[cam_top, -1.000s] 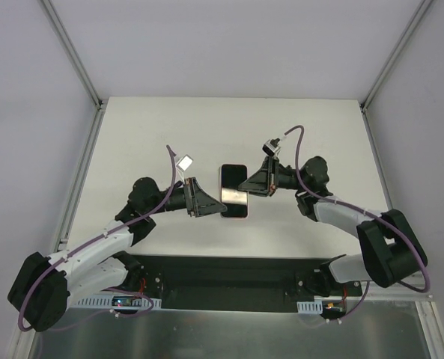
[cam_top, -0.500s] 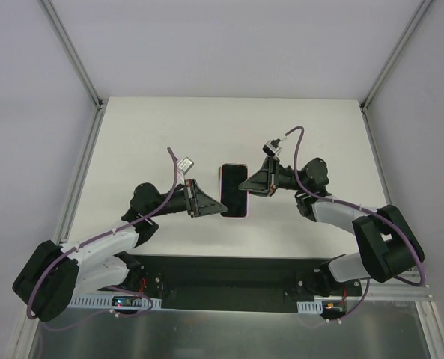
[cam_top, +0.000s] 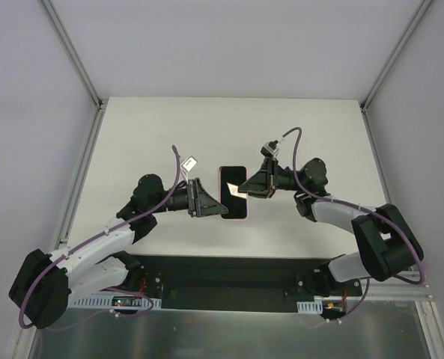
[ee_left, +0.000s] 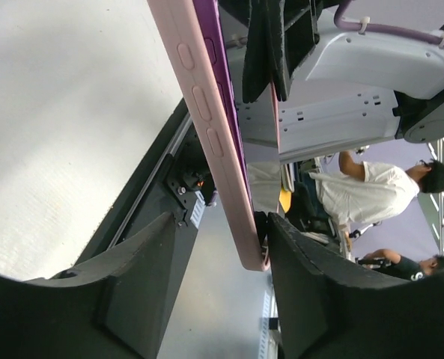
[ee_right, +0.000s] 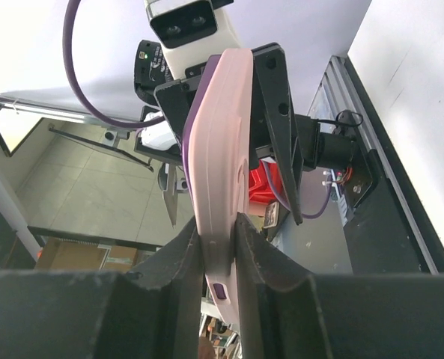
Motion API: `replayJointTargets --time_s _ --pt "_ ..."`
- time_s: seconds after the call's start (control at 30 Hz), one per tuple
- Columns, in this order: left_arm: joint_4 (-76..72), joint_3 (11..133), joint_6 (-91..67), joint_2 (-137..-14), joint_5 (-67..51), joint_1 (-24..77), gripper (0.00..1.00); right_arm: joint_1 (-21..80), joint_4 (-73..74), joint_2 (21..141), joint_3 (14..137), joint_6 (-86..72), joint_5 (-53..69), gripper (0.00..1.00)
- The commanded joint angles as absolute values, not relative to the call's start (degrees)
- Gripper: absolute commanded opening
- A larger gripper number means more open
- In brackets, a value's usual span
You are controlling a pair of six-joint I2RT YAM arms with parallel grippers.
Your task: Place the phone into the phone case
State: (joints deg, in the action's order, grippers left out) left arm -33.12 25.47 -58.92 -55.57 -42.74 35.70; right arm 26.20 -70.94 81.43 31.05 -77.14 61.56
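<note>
Phone case (ee_right: 219, 164), right pincer (ee_right: 218, 224) clamping, seemingly level

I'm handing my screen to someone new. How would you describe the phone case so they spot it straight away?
On the white table, look at the middle, between the left gripper and the right gripper. The phone case is held there, its edge pinched by the right one. It is the only pink thing there: a slim shell around a purple phone.
</note>
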Motion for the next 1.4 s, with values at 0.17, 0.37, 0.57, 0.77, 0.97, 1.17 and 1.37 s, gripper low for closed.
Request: replayJointTargets --time_s 0.17,0.37,0.57,0.77,0.97,1.17,1.37 --pt "-39.0 25.8 -59.0 -55.1 -40.5 33.8 0.55 28.4 -87.8 78.5 29.9 -79.3 65.3 0.18" --pt "-43.5 25.7 -61.1 -57.9 -42.0 32.7 0.5 30.6 -87.7 76.9 27.3 -77.5 65.1 0.19" --pt "-44.7 25.7 -60.9 -59.0 -42.6 32.7 0.19 30.9 -87.4 76.8 26.4 -76.6 65.1 0.19" --pt "-38.1 27.9 -54.9 -58.5 -43.9 32.7 0.0 31.2 -80.8 75.8 26.4 -72.9 65.5 0.29" --pt "-34.0 29.2 -50.3 -57.6 -45.3 32.7 0.0 31.6 -63.2 71.2 28.3 -61.2 65.2 0.36" --pt "-36.6 29.3 -50.5 -58.4 -49.0 32.6 0.0 32.1 -30.3 63.6 34.7 -38.9 61.9 0.44" --pt "-41.7 27.8 -52.3 -58.3 -51.4 32.7 0.0 32.1 -24.3 62.0 38.1 -35.9 61.5 0.27"
